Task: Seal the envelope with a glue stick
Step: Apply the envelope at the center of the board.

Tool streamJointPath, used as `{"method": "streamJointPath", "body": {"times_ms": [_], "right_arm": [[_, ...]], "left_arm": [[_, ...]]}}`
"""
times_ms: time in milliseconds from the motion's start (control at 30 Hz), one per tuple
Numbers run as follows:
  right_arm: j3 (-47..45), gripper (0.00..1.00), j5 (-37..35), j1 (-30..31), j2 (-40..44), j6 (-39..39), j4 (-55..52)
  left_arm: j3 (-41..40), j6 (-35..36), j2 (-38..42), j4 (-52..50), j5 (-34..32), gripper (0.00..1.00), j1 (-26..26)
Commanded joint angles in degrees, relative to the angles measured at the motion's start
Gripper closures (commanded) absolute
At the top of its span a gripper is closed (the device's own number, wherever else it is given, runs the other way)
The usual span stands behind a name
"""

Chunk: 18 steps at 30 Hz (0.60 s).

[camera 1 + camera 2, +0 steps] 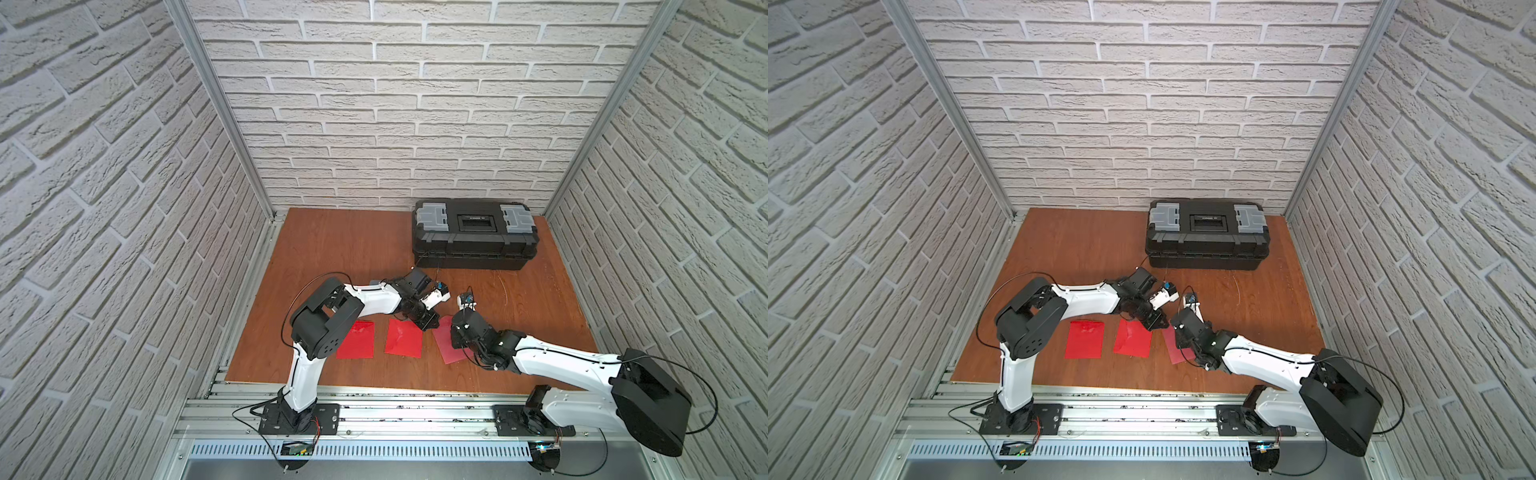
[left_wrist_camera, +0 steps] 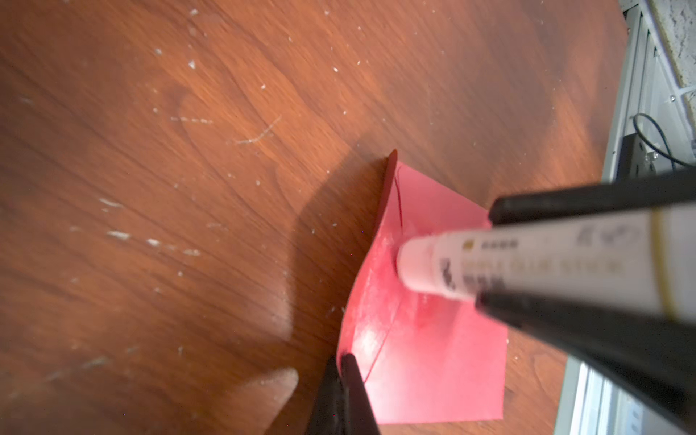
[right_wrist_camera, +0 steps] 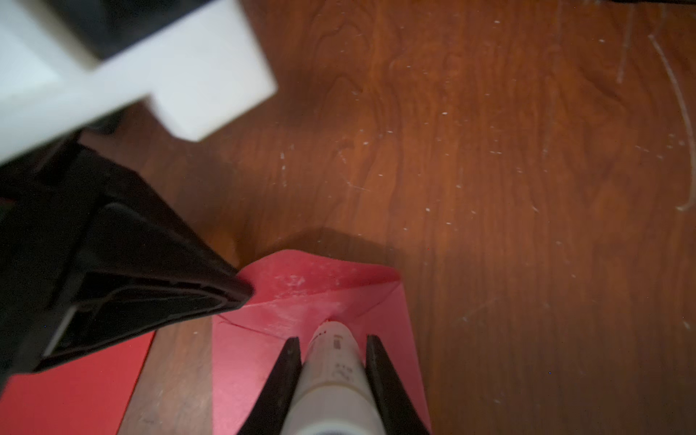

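Right gripper (image 3: 333,341) is clamped on the glue stick (image 3: 331,373), whose long axis runs straight out from the jaws, tilted down, tip touching the envelope (image 3: 248,361) just below the flap crease. Left gripper (image 2: 344,363) is closed on the raised flap (image 3: 320,275) beside that tip; two other red envelopes (image 1: 356,339) lie near on the bench (image 1: 332,249), a black toolbox (image 1: 473,232) well apart.

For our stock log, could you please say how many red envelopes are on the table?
3. Left envelope beside the left arm, middle envelope next to it, paler right envelope under the right tool. Others may hide beneath the arms.
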<state>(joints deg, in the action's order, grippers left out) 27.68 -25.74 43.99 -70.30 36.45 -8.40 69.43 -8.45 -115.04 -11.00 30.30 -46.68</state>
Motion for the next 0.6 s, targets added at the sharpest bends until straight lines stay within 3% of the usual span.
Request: {"method": "streamJointPath", "body": {"times_ms": [0, 200, 333, 433, 567], "right_arm": [[-1.6, 0.97, -5.1, -0.2, -0.9, 1.9, -9.0], [-4.7, 0.97, 16.8, -0.2, -0.3, -12.3, 4.1], [-6.0, 0.97, 23.9, -0.2, 0.3, -15.8, 7.5], [-6.2, 0.97, 22.7, -0.1, 0.1, -15.8, 7.9], [-4.8, 0.97, 6.9, 0.0, 0.5, -7.9, 1.4]], "left_arm": [[0.3, 1.3, -0.3, -1.6, -0.8, 1.0, 0.3], [0.4, 1.0, -0.1, -1.3, -0.7, 1.0, 0.3], [0.5, 1.2, -0.4, -1.6, -0.8, 1.0, 0.2], [0.3, 1.1, -0.3, -1.5, -0.8, 1.0, 0.2], [0.3, 1.2, 0.0, -1.6, -0.8, 1.0, 0.3]]}}
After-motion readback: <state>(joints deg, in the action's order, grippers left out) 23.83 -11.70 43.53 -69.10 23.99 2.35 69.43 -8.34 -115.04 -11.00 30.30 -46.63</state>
